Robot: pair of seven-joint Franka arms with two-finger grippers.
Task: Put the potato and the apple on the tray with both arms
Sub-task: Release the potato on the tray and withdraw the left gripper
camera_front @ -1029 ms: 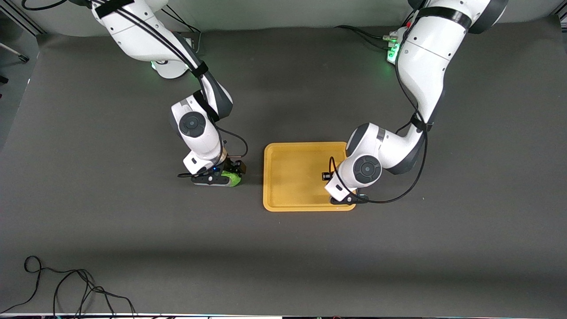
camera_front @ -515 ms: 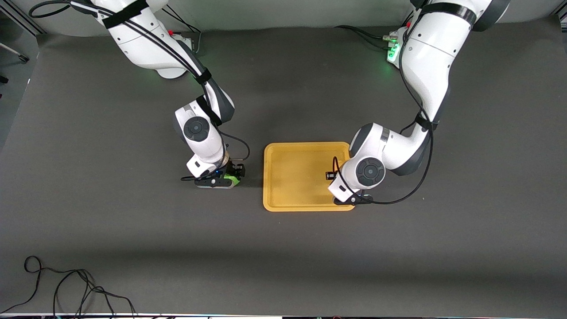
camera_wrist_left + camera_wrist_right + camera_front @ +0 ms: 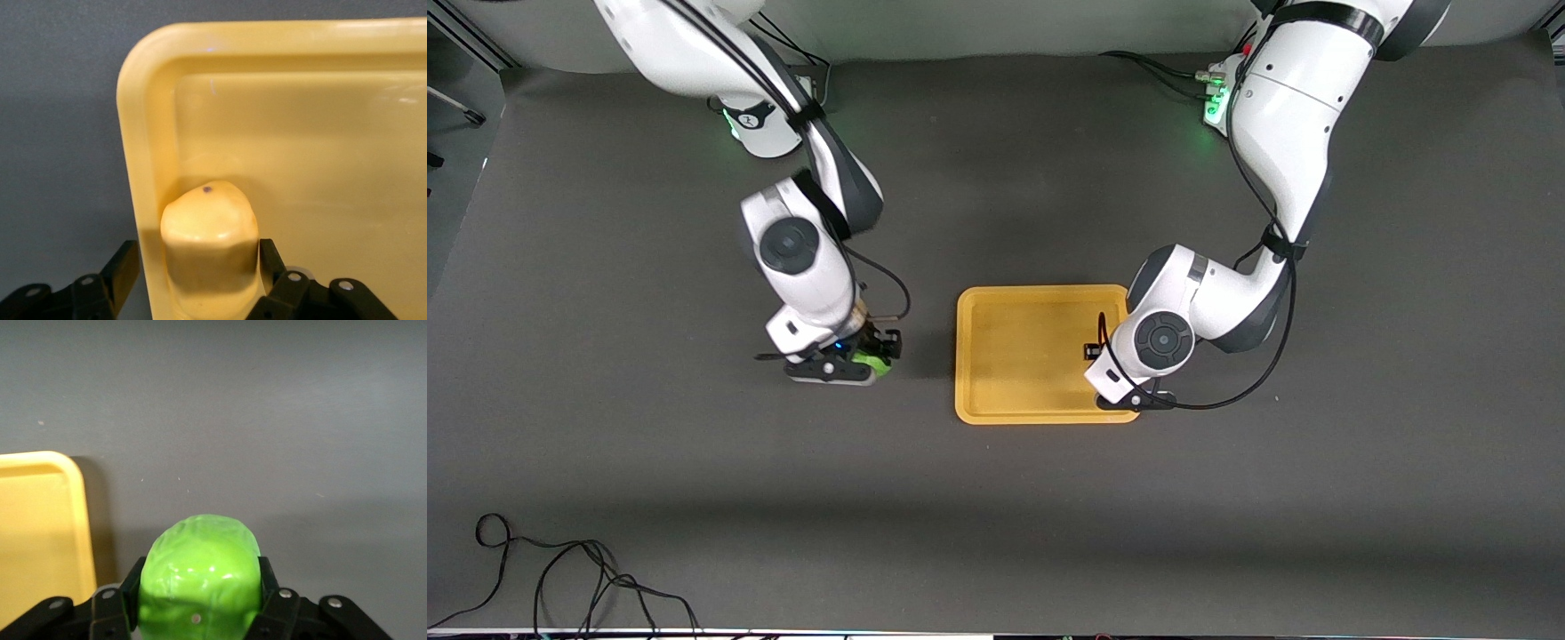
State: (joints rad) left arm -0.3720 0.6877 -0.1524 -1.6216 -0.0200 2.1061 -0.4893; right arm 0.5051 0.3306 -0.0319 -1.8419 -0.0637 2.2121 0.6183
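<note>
1. Tray (image 3: 1023, 356), the orange-yellow target and the largest task item, lies flat on the dark bench (image 3: 996, 498) between the two arms, nearer the left arm's end.
2. Left arm reaches down to the tray's corner on its own side, the one nearer the front camera. The left gripper (image 3: 200, 267) has its fingers (image 3: 123, 267) opening around the potato (image 3: 210, 230), which sits low over the tray floor just inside the rim (image 3: 143, 167). Whether it already rests on the floor cannot be told.
3. Right gripper (image 3: 200, 600) hangs over the bare bench beside the tray, toward the right arm's end, with its fingers (image 3: 133, 583) clamped on the apple (image 3: 200, 567). The tray's edge (image 3: 40, 520) shows close by in the right wrist view.
4. Judged from this, the potato's placement is at its release stage, while the apple is gripped but not yet over the tray.
5. Next, the left fingers need to lift clear, and the right arm needs to carry the apple across the rim to an open spot, well apart from the left gripper.
</note>
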